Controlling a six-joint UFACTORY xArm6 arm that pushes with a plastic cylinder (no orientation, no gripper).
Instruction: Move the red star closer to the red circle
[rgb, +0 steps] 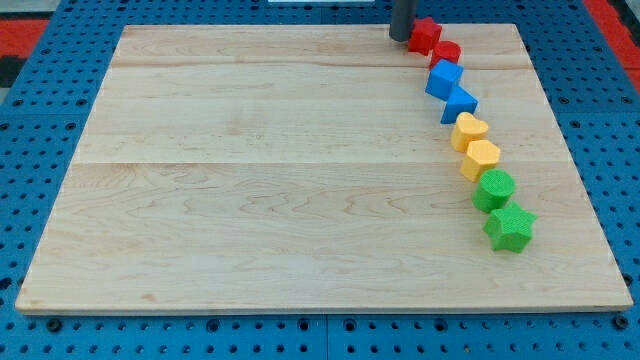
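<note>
Red star (424, 34) sits at table's (250, 180) far edge, touching tool tip (401, 39) on its left; red circle (445, 52) just in front, touching. No jaws to open or close.

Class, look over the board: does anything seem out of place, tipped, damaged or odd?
Nothing stands out. Eight blocks curve down the view's right side of the board, paired by colour, all flat. My tip sits beside the red star.
</note>
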